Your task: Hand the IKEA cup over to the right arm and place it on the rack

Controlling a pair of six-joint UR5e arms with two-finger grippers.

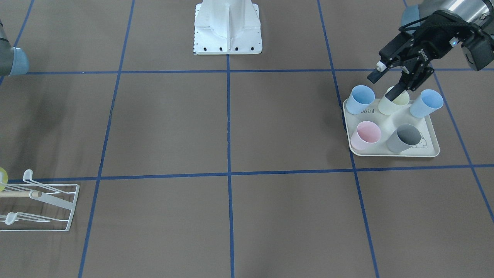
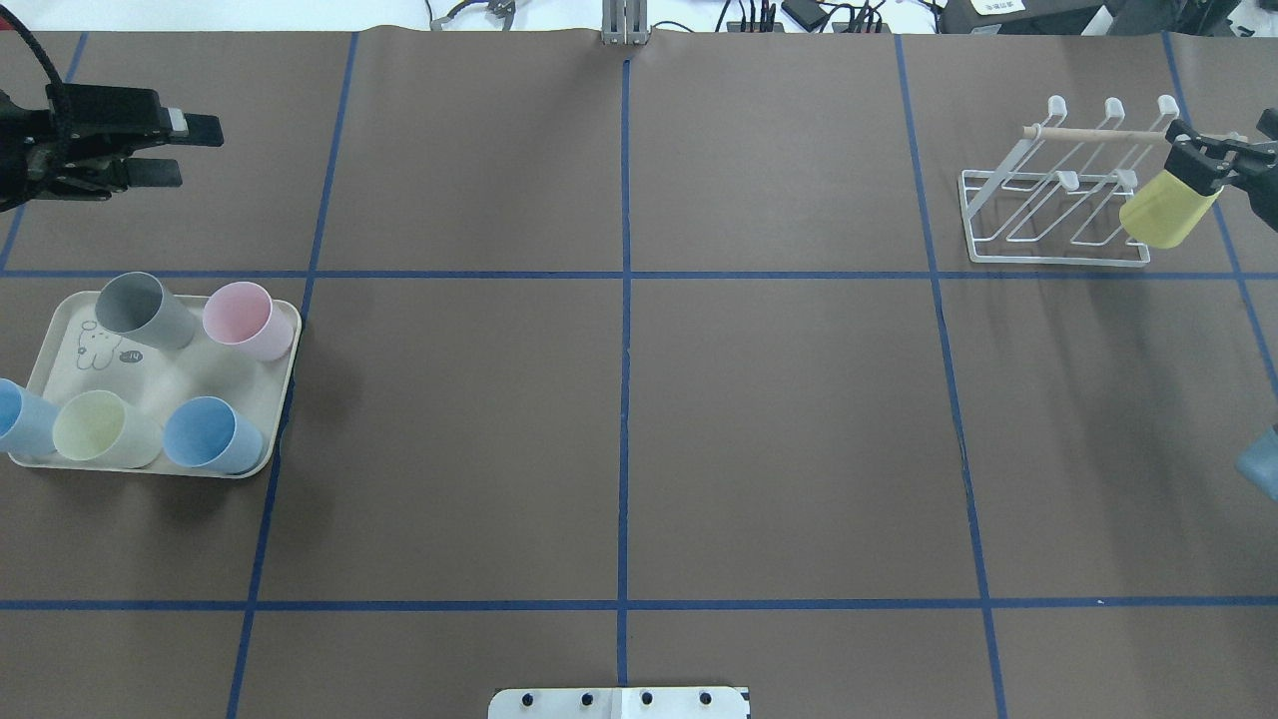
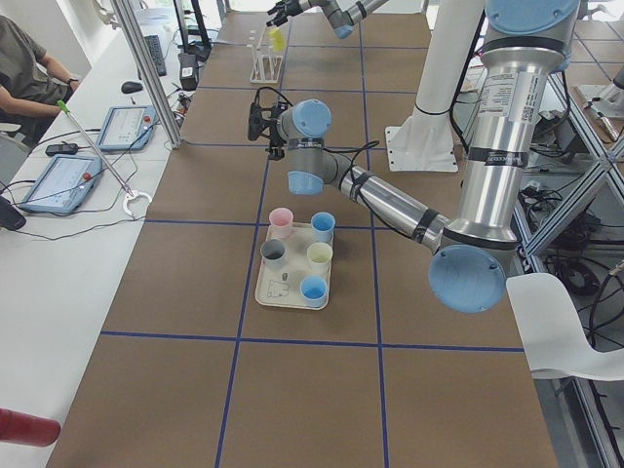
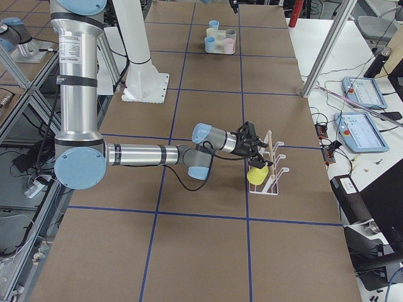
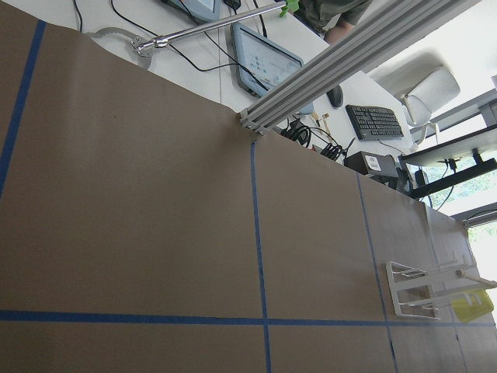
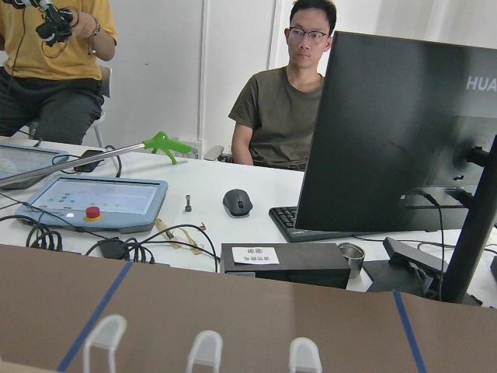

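Pale yellow, smooth-walled plastic IKEA cup [image 2: 1164,210], tapered toward its base, tilted with the mouth low and toward the middle of the bench, base up by the open black two-finger right tool [image 2: 1198,160]. Not clamped by that tool, just beside the near right corner of the white wire-frame cup rack [image 2: 1053,200] with upturned hooked pegs and a light wooden rod across it. Overlapping the rack's nearest pegs in the overhead view; touching a peg or not, impossible to tell (the right-side view puts the cup low against the rack's end). No print or handle visible on the cup, only a plain matte surface.

Far across the brown paper-covered bench [image 2: 619,399] with blue tape lines, the black left tool [image 1: 384,85] hanging over the cream rabbit-printed tray [image 2: 60,369], fingers spread apart and gripping nothing. On that tray, five upright cups: grey [image 2: 140,310], pink [image 2: 245,320], two light blue [image 2: 210,434], and another pale yellow one [image 2: 100,429]. In the front-facing view, one left fingertip in line with that yellow cup's rim.
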